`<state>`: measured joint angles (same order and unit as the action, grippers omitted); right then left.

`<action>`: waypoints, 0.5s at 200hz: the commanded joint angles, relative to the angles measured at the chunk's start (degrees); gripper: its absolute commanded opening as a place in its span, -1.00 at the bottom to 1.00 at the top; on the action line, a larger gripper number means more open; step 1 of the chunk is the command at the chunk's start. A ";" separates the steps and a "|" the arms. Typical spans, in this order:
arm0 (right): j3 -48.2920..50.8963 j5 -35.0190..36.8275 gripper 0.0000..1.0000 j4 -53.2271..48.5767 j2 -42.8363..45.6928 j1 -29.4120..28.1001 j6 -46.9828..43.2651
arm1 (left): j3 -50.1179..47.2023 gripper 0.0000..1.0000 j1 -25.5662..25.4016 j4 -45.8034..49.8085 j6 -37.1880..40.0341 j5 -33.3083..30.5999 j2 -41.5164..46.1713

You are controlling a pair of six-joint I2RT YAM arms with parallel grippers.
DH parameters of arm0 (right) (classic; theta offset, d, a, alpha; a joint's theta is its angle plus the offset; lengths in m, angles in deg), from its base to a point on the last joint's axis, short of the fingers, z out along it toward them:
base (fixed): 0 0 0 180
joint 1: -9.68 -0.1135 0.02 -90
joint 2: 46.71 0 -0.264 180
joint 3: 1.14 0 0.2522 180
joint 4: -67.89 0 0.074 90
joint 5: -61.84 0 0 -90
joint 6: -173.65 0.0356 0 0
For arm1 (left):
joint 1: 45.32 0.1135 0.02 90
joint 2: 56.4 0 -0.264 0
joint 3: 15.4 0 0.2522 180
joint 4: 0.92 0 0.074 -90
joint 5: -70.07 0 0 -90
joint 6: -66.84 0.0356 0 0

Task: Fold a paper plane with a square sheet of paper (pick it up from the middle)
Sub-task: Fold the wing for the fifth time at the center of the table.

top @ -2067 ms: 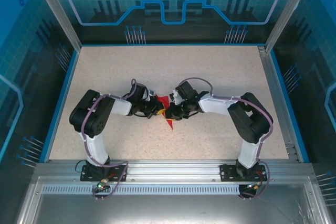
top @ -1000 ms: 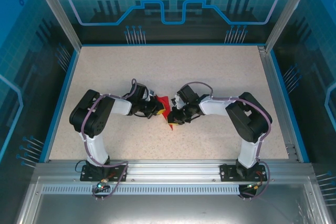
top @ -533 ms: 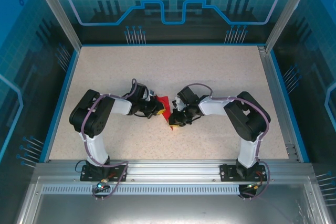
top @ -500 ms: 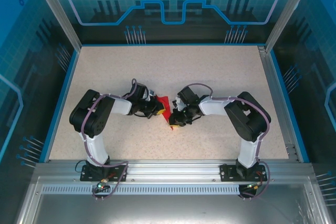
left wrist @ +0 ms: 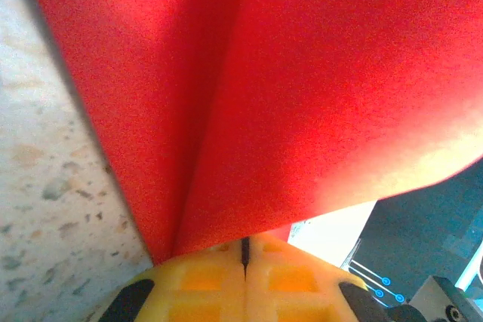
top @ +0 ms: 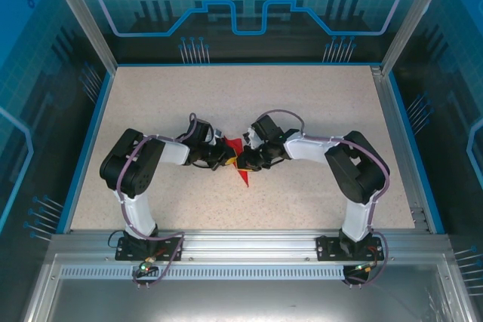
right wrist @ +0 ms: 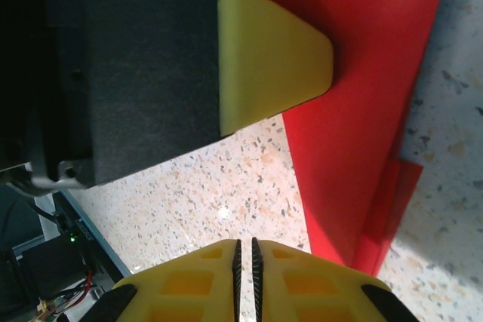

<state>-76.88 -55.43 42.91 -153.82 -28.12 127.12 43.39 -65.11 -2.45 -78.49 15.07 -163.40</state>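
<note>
While the left gripper (left wrist: 245,253) has its jaws clamped on the red paper (left wrist: 302,96) in the middle of the surface (right wrist: 249,179), the right gripper (right wrist: 244,253) has its jaws slightly open at the paper's edge. The paper is already folded narrow and pointy, so I think only some folds are left.

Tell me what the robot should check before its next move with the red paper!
1. Left gripper pinching the folded red paper: ok.
2. Right gripper slightly open, with nothing between its jaws: ok.
3. Crease running straight down into the left pinch: ok.
4. Paper's lower layers lying flat on the table: cannot tell.
5. Room between the two grippers, seen from above: not ok, they sit very close.
</note>
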 commanded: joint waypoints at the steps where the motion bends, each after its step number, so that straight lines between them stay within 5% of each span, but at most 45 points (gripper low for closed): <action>1: -0.94 -0.45 -0.70 0.17 -2.22 0.66 1.06 | -0.39 -1.00 -0.49 6.54 1.10 -0.54 -1.71; 100: 2.81 2.54 -0.72 -1.65 -5.67 1.68 0.00 | -0.52 -1.00 -0.51 6.94 1.28 -0.46 -1.19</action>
<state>-75.52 -54.64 43.50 -157.29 -26.75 127.36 43.57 -65.11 -1.96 -78.30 15.05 -163.40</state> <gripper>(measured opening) 0.142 0.056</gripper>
